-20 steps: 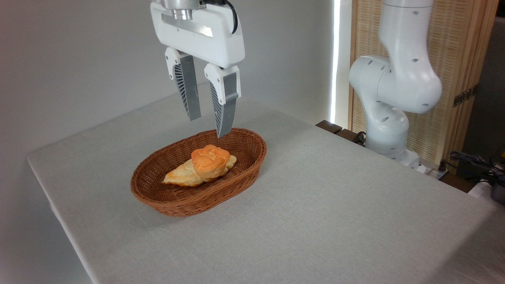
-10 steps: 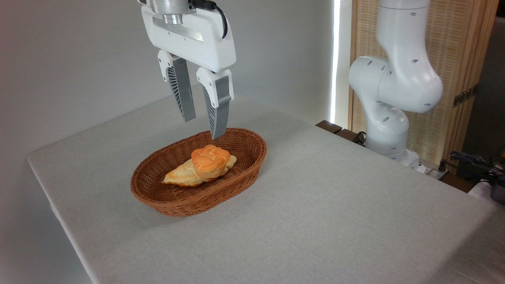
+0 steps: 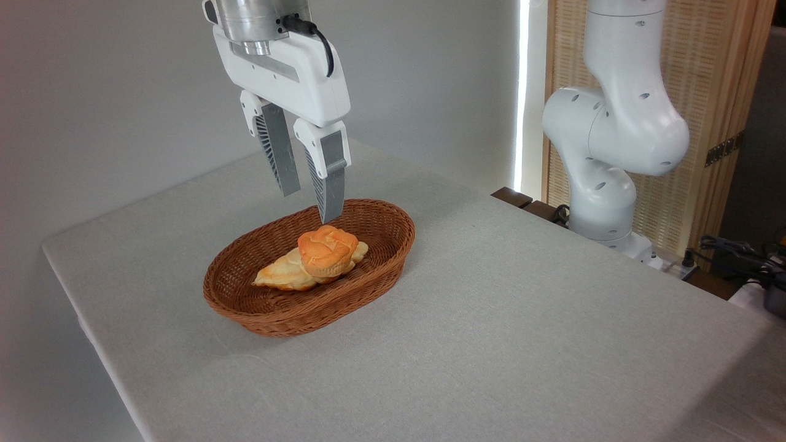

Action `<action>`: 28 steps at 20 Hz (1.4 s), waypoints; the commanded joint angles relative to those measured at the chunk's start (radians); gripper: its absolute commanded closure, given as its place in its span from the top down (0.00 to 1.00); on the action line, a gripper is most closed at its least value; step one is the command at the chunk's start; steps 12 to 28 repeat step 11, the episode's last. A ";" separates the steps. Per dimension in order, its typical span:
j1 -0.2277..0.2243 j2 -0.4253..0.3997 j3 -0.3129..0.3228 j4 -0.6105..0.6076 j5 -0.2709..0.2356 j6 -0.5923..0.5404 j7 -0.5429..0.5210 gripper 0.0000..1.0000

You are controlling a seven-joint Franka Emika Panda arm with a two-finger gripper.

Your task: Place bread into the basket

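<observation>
Bread [image 3: 326,250], a small round orange bun with a knotted top, is seen lying inside the basket [image 3: 273,310], propped on a long pale braided loaf [image 3: 284,274] that lies lengthwise along the basket floor. An oval of brown woven wicker with low sides is formed by the basket, and both pieces are held well within its rim. The basket is set on a table [image 3: 491,331] covered with a light grey cloth, against a plain grey wall [image 3: 110,92]. A slatted wooden screen [image 3: 712,92] is seen at the right, behind the white arm [image 3: 614,135]. The gripper [image 3: 312,207] is held above the far rim of the basket, its two grey fingers parted and nothing held between them. A gap is left between the fingertips and the bun. Dark cables [image 3: 734,252] are seen at the right edge.
</observation>
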 commanded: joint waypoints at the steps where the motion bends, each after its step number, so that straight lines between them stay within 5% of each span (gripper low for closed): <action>1: 0.009 0.003 0.006 0.022 -0.008 -0.031 0.011 1.00; 28: 0.008 -0.001 0.020 0.021 -0.008 -0.031 0.022 1.00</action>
